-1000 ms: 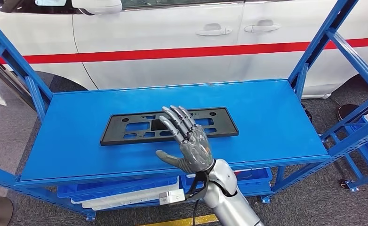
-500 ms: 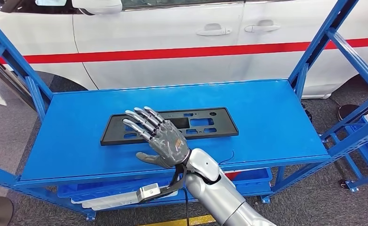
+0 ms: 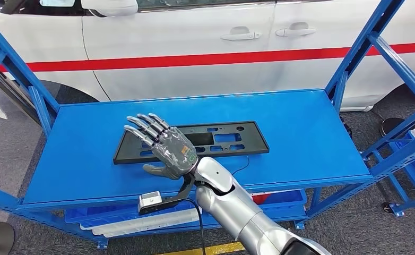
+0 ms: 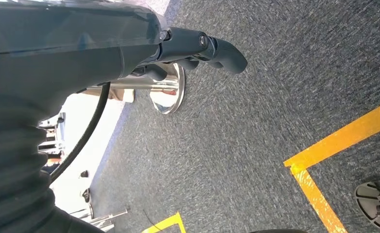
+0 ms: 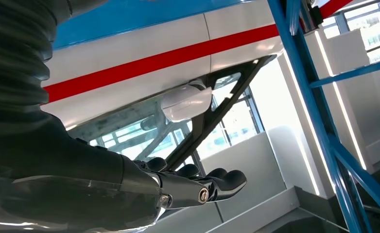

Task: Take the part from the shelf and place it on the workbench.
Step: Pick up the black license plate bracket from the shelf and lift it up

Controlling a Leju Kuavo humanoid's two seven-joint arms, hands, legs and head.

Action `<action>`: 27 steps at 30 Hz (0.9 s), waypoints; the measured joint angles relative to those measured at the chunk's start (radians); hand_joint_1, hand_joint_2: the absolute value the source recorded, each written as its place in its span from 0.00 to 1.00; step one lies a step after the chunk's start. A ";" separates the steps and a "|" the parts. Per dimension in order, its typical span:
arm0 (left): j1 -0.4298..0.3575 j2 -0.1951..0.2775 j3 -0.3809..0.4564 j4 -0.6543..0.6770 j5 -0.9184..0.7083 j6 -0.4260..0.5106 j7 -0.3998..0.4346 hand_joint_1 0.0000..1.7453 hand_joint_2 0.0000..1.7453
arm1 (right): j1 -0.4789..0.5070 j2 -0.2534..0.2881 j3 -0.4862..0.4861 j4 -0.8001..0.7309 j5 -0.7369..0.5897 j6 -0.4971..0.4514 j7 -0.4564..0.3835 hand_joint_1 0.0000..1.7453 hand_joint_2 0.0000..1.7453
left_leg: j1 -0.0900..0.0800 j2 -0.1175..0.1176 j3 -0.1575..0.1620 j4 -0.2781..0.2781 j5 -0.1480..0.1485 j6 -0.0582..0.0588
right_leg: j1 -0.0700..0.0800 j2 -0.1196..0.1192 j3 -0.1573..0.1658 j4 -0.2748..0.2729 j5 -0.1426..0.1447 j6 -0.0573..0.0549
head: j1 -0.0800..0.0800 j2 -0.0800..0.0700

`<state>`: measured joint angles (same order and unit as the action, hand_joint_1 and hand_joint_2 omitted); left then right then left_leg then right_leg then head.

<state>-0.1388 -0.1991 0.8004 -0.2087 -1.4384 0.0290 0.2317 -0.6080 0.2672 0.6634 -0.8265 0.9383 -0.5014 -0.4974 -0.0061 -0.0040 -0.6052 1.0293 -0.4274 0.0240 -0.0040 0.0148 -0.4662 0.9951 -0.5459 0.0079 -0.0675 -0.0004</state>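
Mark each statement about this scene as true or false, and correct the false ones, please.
1. The black part lies flat on the blue shelf. True.
2. The right robot hand holds the part lifted off the shelf. False: its fingers are spread above the part's left end, holding nothing.
3. A white car with a red stripe stands behind the shelf. True.
4. The part is red. False: it is black.
5. The left robot hand is over the shelf. False: the left wrist view shows it above grey carpet with yellow floor lines.
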 joint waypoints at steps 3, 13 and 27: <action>0.000 0.000 0.001 0.000 0.000 0.000 0.000 0.00 1.00 | -0.021 0.010 0.000 0.050 -0.013 -0.007 -0.006 0.00 1.00 | 0.000 0.000 0.000 0.000 0.000 0.000 | 0.000 0.000 0.000 0.000 0.000 0.000 | 0.000 0.000; 0.001 0.000 0.006 0.001 0.001 0.000 0.000 0.00 1.00 | -0.047 0.026 0.000 0.153 -0.036 -0.009 -0.024 0.00 1.00 | 0.000 0.000 0.000 0.000 0.000 0.000 | 0.000 0.000 0.000 0.000 0.000 0.000 | 0.000 0.000; 0.001 0.000 0.006 0.001 -0.001 -0.004 0.000 0.00 1.00 | -0.048 0.027 0.000 0.212 -0.038 -0.012 -0.016 0.00 1.00 | 0.000 0.000 0.000 0.000 0.000 0.000 | 0.000 0.000 0.000 0.000 0.000 0.000 | 0.000 0.000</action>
<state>-0.1381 -0.1987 0.8065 -0.2075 -1.4392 0.0252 0.2321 -0.6561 0.2945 0.6630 -0.6146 0.9003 -0.5132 -0.5139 -0.0060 -0.0040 -0.6052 1.0293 -0.4274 0.0240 -0.0041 0.0148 -0.4664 0.9950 -0.5459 0.0079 -0.0675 -0.0004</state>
